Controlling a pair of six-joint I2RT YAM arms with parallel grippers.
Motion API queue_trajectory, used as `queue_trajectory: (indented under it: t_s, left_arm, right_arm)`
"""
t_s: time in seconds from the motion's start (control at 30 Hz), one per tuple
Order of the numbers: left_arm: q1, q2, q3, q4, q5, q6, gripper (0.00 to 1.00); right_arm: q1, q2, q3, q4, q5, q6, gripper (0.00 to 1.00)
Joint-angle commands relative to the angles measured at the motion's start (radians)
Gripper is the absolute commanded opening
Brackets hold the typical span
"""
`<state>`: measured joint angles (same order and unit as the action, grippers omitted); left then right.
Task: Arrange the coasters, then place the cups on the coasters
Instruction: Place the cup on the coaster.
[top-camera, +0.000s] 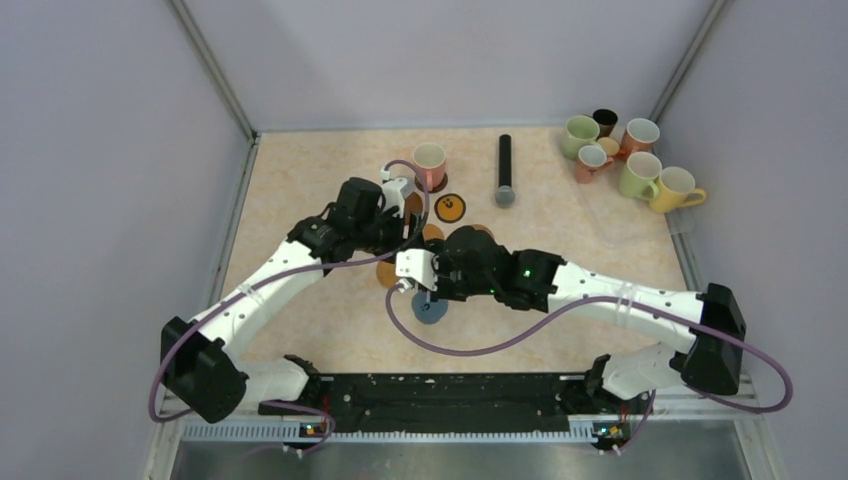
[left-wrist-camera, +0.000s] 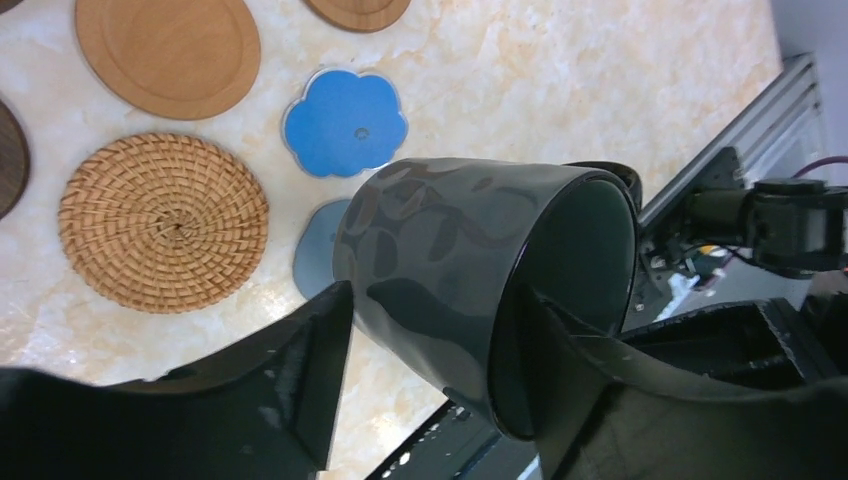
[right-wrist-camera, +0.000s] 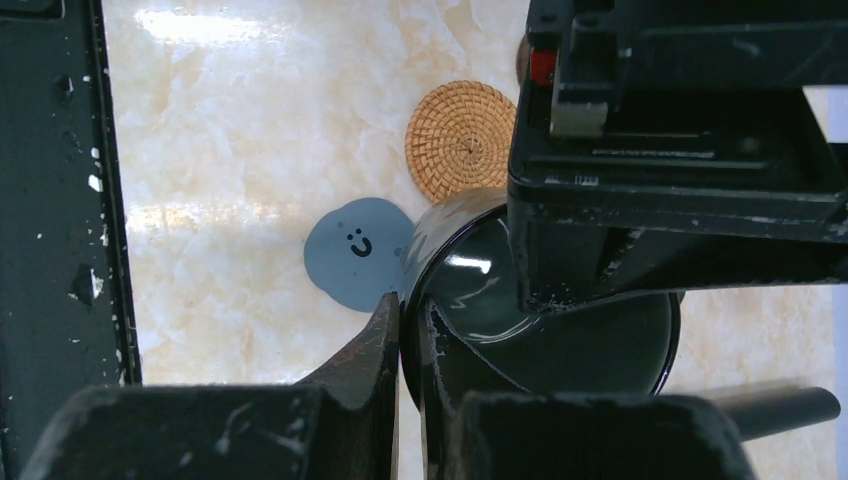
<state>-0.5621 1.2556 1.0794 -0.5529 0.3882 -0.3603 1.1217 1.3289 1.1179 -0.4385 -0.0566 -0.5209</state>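
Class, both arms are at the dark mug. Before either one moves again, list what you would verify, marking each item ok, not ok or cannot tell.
1. Right gripper pinches the rim of the dark green mug: ok.
2. Left gripper has a jaw on either side of the mug: ok.
3. Left jaws pressed firmly on the mug: cannot tell.
4. Grey-blue coaster bare, right beside the mug: ok.
5. Mug resting on a coaster: cannot tell.
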Motion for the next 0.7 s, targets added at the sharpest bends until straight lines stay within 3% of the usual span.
queue_trajectory:
  t_s: [0.0,0.27,0.43,0.53,0.63,0.67]
  left_arm:
    - [-0.026,0.011,0.059,-0.029,-0.069,0.044,0.58]
    - [-0.028,0.016,0.069,-0.076,-0.127,0.057,0.02]
    - [-0.028,0.015,0.084,-0.091,-0.169,0.048,0.00]
    - [-0.029,0.010,0.095,-0.103,-0.221,0.027,0.00]
    - [-0.029,-0.013,0.093,-0.099,-0.293,0.001,0.00]
    - [-0.027,-0.022,0.091,-0.092,-0.314,-0.007,0.00]
  right_arm:
    - [0.020,0.031,0.087,0.120,0.052,-0.005,0.00]
    - [0.027,0.090,0.052,0.180,0.143,-0.005,0.00]
    - [0.026,0.081,0.008,0.236,0.166,0.013,0.04]
    - [0.026,0.060,-0.009,0.258,0.183,0.045,0.24]
    - [0.026,0.007,-0.064,0.310,0.218,0.091,0.57]
    - [0.027,-0.016,-0.095,0.332,0.233,0.112,0.63]
